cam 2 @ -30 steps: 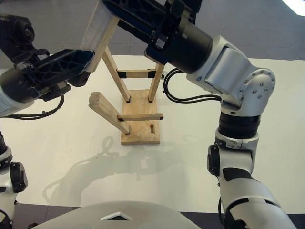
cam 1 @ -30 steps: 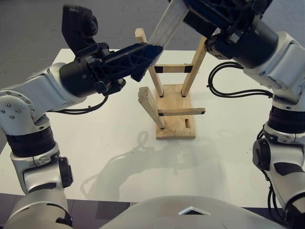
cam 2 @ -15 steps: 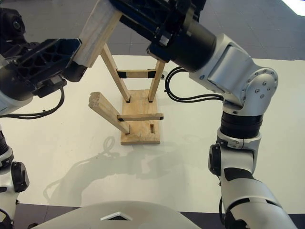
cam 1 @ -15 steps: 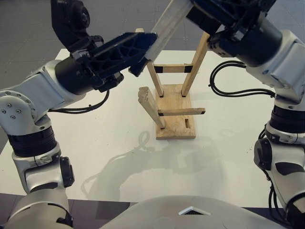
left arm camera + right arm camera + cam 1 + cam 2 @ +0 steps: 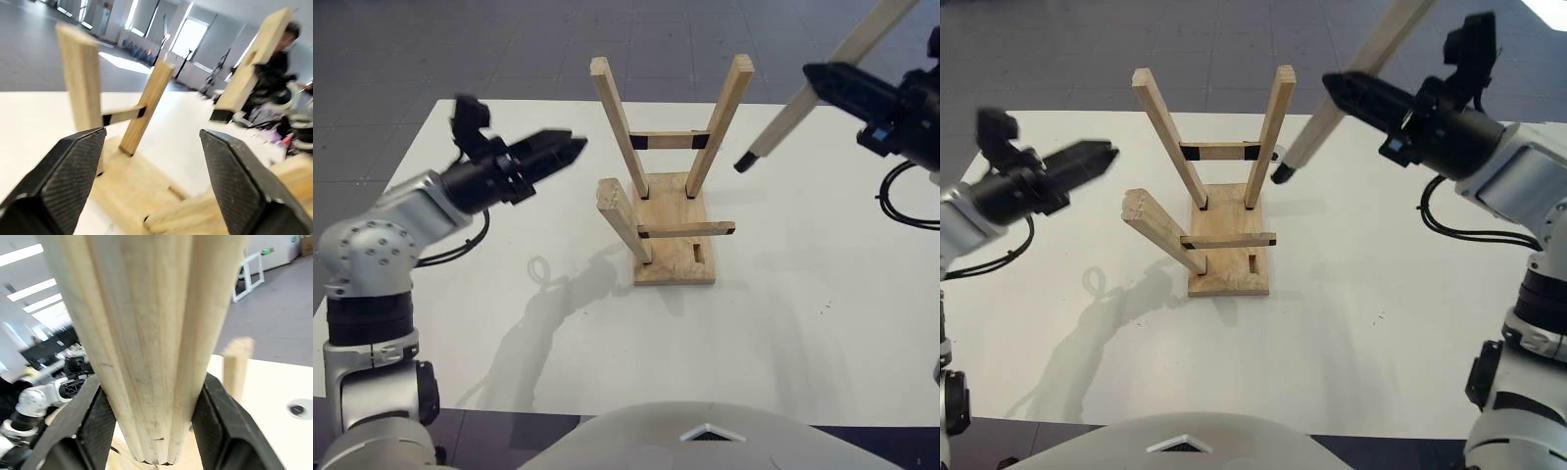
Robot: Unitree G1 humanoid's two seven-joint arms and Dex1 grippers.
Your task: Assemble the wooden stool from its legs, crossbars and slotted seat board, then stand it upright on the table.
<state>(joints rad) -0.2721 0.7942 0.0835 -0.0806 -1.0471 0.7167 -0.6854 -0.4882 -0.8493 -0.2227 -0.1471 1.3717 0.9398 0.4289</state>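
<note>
**Q:** Item in hand, and its location?

**A:** Light square-section wooden stool leg with a dark tip (image 5: 803, 98). It was recorded aloft at the robot's right, tip lowest, near the far right fitted leg (image 5: 719, 125) but apart from it. The pale slotted wooden seat board (image 5: 671, 257) was listed flat on the white table (image 5: 803, 323). Three legs and two black-ended wooden crossbars (image 5: 671, 141) were already socketed, and one slot (image 5: 704, 254) was judged vacant.

**Q:** Handling?

**A:** The leg was judged light, rigid, grooved along one side and not fragile. Leverage from the long shaft was expected, so a hold near mid-length, clear of the tipped end, was advised. The seated joints were judged liable to be knocked loose.

**Q:** Right gripper (image 5: 154, 431)?

**A:** Closed narrowly on that leg, with fingers (image 5: 93, 431) pressed against opposite faces.

**Q:** Left gripper (image 5: 151, 142)?

**A:** Spread wide, with nothing held or touched. It was noted above the table, to the left of the board.
</note>
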